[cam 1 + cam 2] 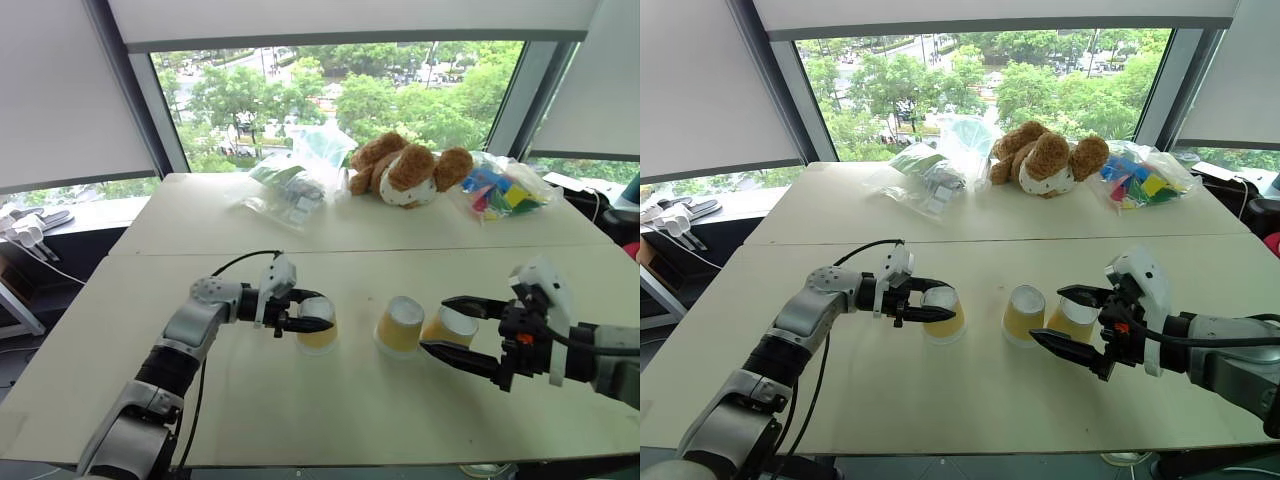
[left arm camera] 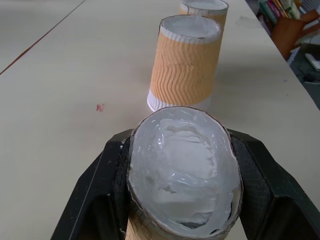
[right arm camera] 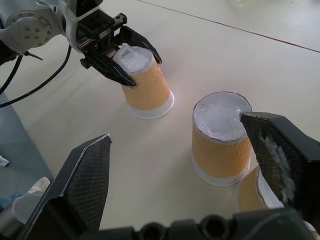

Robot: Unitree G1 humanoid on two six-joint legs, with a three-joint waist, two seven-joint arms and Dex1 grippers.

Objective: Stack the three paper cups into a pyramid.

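The pale tabletop carries everything, with a seam running across its middle. Along its far edge, by the window, lie a brown and white teddy bear, a clear bag of bright toy pieces to the bear's right, and clear plastic bags to its left.

The left end effector reaches in from the left, its two black fingers clamped on the upper wall of the left paper cup, which stands upside down on the tabletop with its white base up. The right end effector comes in from the right with its fingers spread wide apart, holding nothing; the right paper cup sits beneath one of them.

The three cups form a row near the tabletop's middle, all upside down. The middle paper cup stands free, well apart from the left one and just beside the right one.
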